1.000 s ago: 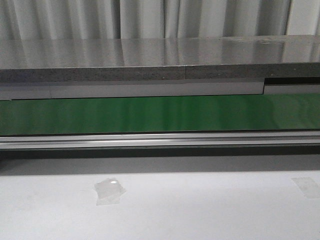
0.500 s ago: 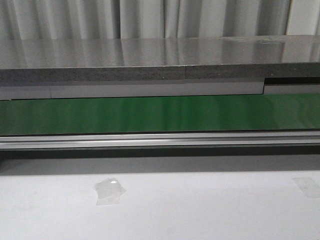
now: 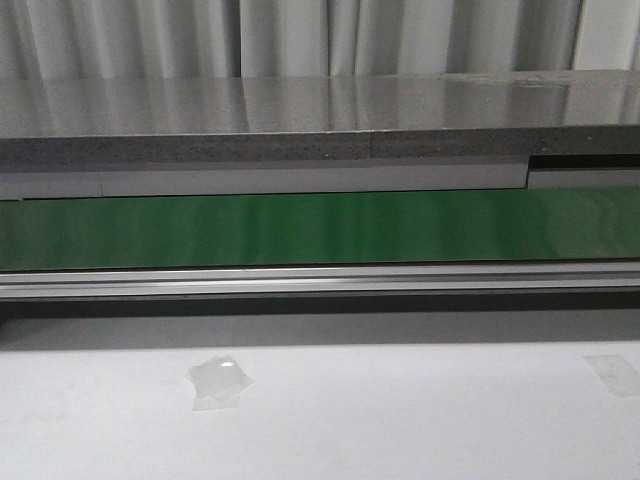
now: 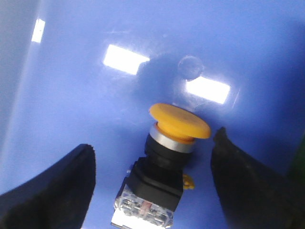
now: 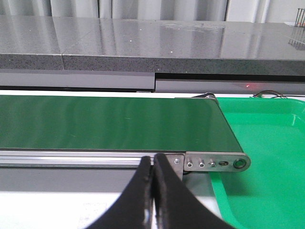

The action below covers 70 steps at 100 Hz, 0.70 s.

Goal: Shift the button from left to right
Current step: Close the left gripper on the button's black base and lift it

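Note:
The button [image 4: 164,162] lies on its side on a glossy blue surface [image 4: 71,90], its yellow-orange mushroom cap [image 4: 180,120] pointing away from the wrist and its black body toward it. My left gripper [image 4: 153,140] is open, one black finger on either side of the button with a gap to each. My right gripper [image 5: 153,160] is shut with nothing between its fingers and hangs in front of the end of the green conveyor belt [image 5: 109,124]. Neither the button nor either gripper shows in the front view.
A green conveyor belt [image 3: 320,228] with a metal rail runs across the front view below a grey stone ledge [image 3: 320,120]. A green tray [image 5: 267,143] sits past the belt's end roller. A patch of clear tape [image 3: 220,380] lies on the white table.

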Each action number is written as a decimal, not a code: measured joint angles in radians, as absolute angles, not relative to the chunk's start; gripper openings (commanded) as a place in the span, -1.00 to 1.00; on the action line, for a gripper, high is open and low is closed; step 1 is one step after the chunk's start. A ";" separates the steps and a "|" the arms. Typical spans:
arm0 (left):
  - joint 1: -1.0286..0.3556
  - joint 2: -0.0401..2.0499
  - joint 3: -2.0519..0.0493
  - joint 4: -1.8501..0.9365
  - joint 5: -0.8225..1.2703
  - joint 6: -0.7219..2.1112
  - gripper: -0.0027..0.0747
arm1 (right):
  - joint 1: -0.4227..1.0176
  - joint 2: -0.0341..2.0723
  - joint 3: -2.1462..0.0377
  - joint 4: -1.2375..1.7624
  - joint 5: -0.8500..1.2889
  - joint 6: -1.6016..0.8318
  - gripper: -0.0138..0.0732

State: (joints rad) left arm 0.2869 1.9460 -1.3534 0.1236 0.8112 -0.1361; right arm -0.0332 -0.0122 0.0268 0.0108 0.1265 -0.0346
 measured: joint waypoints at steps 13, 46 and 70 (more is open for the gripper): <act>0.288 1.946 -1.353 0.119 0.811 -0.126 0.35 | -0.033 -0.012 0.027 0.011 0.127 -0.035 -0.83; 0.289 2.006 -1.359 0.109 0.822 -0.104 0.34 | -0.033 -0.012 0.027 0.011 0.127 -0.035 -0.83; 0.291 2.020 -1.363 0.109 0.822 -0.102 -0.26 | -0.033 -0.012 0.027 0.011 0.127 -0.035 -0.83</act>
State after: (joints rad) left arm 0.2914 2.0204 -1.3630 0.1089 0.8223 -0.1024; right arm -0.0332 -0.0122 0.0268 0.0108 0.1265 -0.0346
